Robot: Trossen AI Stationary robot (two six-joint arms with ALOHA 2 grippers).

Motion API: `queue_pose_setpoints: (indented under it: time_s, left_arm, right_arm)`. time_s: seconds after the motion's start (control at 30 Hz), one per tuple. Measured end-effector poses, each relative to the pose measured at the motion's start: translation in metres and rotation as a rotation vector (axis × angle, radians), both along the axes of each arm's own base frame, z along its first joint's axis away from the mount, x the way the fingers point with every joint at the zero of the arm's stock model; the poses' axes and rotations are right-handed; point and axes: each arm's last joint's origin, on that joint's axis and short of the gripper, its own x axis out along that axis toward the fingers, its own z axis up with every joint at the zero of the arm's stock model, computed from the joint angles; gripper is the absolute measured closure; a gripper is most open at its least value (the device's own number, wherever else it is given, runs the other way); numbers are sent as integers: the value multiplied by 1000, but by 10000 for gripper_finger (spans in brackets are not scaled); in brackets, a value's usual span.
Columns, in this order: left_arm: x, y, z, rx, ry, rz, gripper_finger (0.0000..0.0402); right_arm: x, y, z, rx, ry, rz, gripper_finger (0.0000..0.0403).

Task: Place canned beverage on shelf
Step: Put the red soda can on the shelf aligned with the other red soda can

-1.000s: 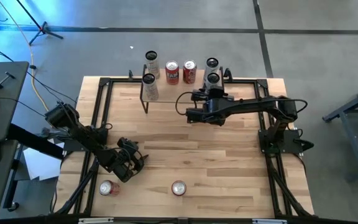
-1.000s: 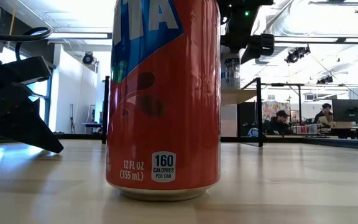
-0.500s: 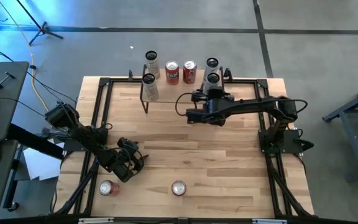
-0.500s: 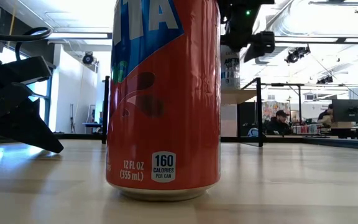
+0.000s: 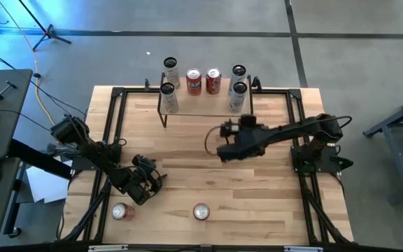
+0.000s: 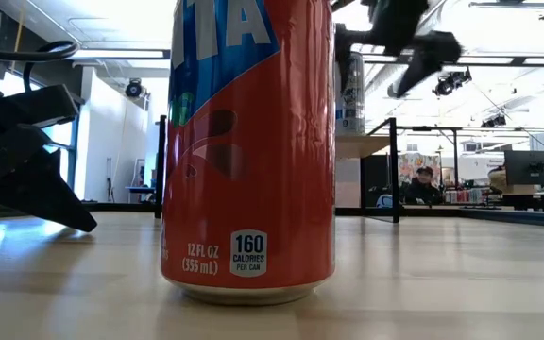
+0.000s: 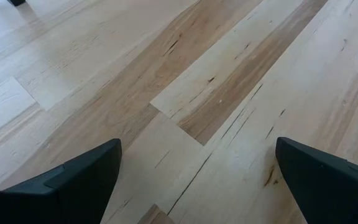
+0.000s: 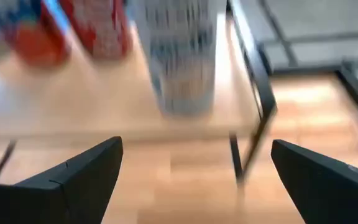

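Observation:
The shelf stands at the table's far edge with several upright cans on its top board. A silver can stands on its base at the shelf's right end, and also shows in the right wrist view and the low view. My right gripper hovers open in front of that can, on its near side, and touches nothing. Its fingers show wide apart in its own view. My left gripper rests open at the near left, over bare wood.
Two red cans and more silver cans share the shelf. Two more red cans stand near the table's front edge; one fills the low view. Black rails frame the table.
My right gripper has opened and let go of the silver can at the shelf's right end. It has then drawn back toward the table's near edge, turning a little. The can stays upright on the shelf.

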Motion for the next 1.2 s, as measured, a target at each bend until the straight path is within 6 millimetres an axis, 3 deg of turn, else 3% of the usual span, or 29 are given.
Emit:
queue_pose_setpoints:
  time_s: [0.37,0.63,0.77,0.9,1.2]
  left_arm:
    - [1,-1,0,-19,-10,-1,2]
    - [2,-2,0,-24,-16,-1,2]
    - [2,-2,0,-28,-20,-1,2]
    - [2,-2,0,-29,-22,-1,2]
    - [2,-2,0,-30,-23,-1,2]
  right_arm:
    - [-23,91,-2,403,-51,136,4]
    - [-31,147,-2,484,-134,392,4]
    - [-31,164,-8,495,-86,520,4]
    - [-32,174,-14,511,-92,530,4]
    - [-25,178,-17,530,-137,537,4]
